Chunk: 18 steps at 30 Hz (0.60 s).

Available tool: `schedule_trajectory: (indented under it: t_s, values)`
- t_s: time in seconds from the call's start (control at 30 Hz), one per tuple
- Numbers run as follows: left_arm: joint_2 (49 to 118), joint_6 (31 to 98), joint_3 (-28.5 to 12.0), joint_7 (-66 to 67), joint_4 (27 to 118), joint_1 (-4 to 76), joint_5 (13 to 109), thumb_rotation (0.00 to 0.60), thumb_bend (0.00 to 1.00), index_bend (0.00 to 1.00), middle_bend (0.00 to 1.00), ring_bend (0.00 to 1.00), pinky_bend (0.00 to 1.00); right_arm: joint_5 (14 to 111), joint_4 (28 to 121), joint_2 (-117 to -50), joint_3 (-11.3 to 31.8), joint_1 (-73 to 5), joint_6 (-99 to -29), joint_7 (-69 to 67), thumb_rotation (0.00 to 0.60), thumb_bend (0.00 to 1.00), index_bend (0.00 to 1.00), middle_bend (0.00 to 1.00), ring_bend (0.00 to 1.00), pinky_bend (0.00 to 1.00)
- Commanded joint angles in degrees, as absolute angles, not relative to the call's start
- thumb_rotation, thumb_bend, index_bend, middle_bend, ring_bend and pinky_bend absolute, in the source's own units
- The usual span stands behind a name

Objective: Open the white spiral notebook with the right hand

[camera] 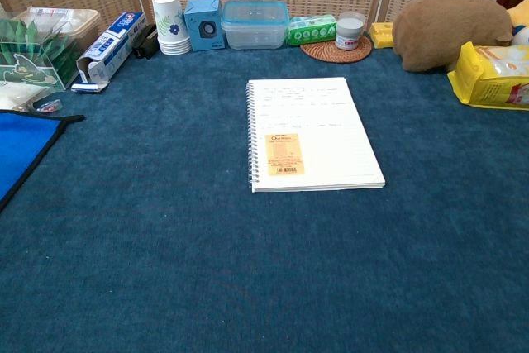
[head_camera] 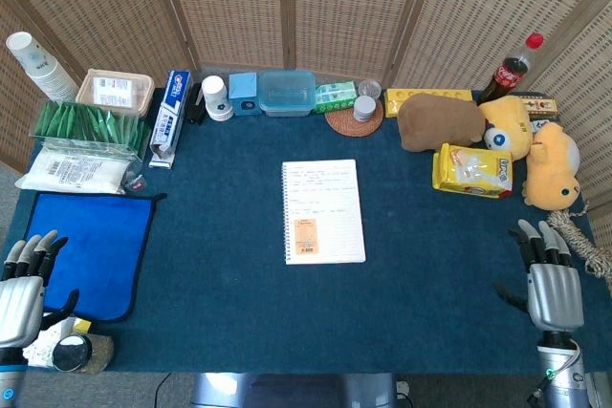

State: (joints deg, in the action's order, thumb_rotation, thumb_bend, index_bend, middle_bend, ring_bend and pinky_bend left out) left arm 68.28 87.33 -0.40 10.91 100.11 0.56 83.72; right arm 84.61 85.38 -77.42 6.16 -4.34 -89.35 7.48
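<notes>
From above, the white spiral notebook point(head_camera: 323, 211) lies closed mid-table; the right hand point(head_camera: 552, 279) hovers empty, fingers apart, near right, the left hand point(head_camera: 24, 284) likewise near left. From the chest, only the notebook point(camera: 311, 134) shows, spiral leftward.

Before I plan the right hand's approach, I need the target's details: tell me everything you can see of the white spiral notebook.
The white spiral notebook lies flat and closed near the middle of the dark blue felt-like table cover, its wire spiral binding along the left edge. The white top sheet looks ruled, with faint lines of handwriting and a small orange label low on it. Neither hand touches it, and nothing rests on it.
</notes>
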Motion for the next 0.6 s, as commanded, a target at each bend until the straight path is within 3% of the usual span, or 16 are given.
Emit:
schedule_trajectory:
  t_s: [0.03,0.4,0.6]
  values:
    - [68.31,87.21,-0.43,10.94,100.12,0.60,83.68,0.600,0.30,0.21,0.08,0.02,0.00,84.44,85.23,-77.57,6.24,-4.46,-89.08,7.41,0.600,0.15,0.18,0.17,0.04,0.12]
    - [67.94,87.86,-0.47,11.00,100.44,0.49,84.71,0.600,0.30,0.21,0.08,0.02,0.00,87.37,84.82,-77.76,6.76,-7.04,-87.83,6.91,0.600,0.15,0.18,0.17,0.04,0.12]
    - [67.57,87.62,-0.88,11.18,100.88,1.02,85.14,0.600,0.30,0.21,0.08,0.02,0.00,90.39,85.12,-79.38,7.70,-13.34,-81.68,8.74,0.600,0.15,0.18,0.17,0.04,0.12]
